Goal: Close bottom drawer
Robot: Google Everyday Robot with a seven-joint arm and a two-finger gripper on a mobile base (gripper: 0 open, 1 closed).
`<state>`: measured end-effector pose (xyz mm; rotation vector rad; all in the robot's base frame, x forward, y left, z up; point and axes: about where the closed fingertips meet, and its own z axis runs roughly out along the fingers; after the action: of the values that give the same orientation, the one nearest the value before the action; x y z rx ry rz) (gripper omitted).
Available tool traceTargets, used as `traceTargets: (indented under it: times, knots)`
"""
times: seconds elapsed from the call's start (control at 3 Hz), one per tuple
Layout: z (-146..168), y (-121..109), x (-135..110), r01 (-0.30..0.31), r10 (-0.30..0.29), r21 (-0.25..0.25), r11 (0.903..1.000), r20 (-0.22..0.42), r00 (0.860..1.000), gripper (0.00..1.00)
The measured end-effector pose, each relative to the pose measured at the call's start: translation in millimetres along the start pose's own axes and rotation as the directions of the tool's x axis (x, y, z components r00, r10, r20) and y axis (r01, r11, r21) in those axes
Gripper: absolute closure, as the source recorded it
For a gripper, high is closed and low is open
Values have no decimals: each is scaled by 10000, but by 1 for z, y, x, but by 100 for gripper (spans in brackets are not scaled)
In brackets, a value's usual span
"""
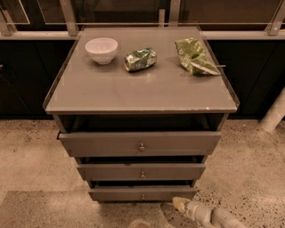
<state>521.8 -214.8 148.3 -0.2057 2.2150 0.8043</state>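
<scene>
Grey matte wood forms the cabinet [141, 95] and its three flat drawer fronts, each with a small round knob. The bottom drawer [142, 193] sits lowest, a dark gap above it, over speckled stone floor [249, 169]. The pale-tipped gripper [180, 203] lies just beside the drawer's right corner. Whether it is clenched or released I cannot tell, and its arm is cut off at the frame edge. The smooth tabletop [133, 91] holds a white bowl [101, 49], a dented green can [140, 59] and a crumpled green bag [195, 55].

An indoor commercial or lab-like space, not a home — speckled polished concrete floor [249, 169], dark glass panels [120, 11] in metal posts [70, 17] along the far side, one grey cabinet [133, 93]. The gripper [180, 204] sits low at near right, beside the bottom drawer [120, 194].
</scene>
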Motion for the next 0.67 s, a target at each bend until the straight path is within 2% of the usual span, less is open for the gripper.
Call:
traceTargets:
  times: [0.67]
  knots:
    - [24, 6, -40, 813, -806, -96, 9966, 581, 9950, 100]
